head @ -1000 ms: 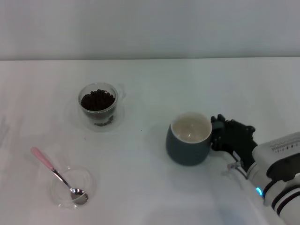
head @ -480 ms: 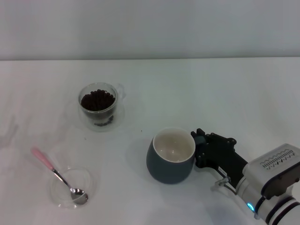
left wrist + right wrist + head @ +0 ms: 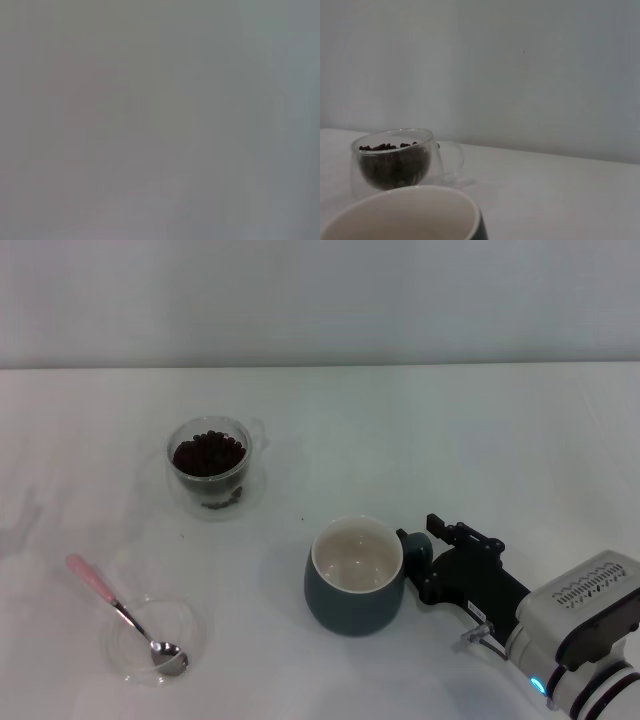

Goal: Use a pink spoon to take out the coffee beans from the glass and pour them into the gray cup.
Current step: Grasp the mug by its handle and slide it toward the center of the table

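**Mug being released, spoon far off**

The right gripper (image 3: 428, 562) is letting go of the handle of the gray cup (image 3: 354, 576), near the table's front edge. The pink spoon (image 3: 122, 613) lies at the front-left corner (bowl in a clear dish (image 3: 190, 625), handle angled back-left), nearer the unseen left arm. The glass (image 3: 209, 466) of coffee beans (image 3: 208, 452) stands behind it.

A white desk (image 3: 420, 430) carries everything. The glass (image 3: 210, 467) with coffee beans (image 3: 208, 453) stands toward ten o'clock from the desk's middle. The gray cup (image 3: 355, 576) stands toward five o'clock, its handle pointing to three o'clock. A flat clear dish (image 3: 155, 640) lies toward eight o'clock, the pink spoon (image 3: 125, 614) resting its bowl in it, handle pointing to ten o'clock
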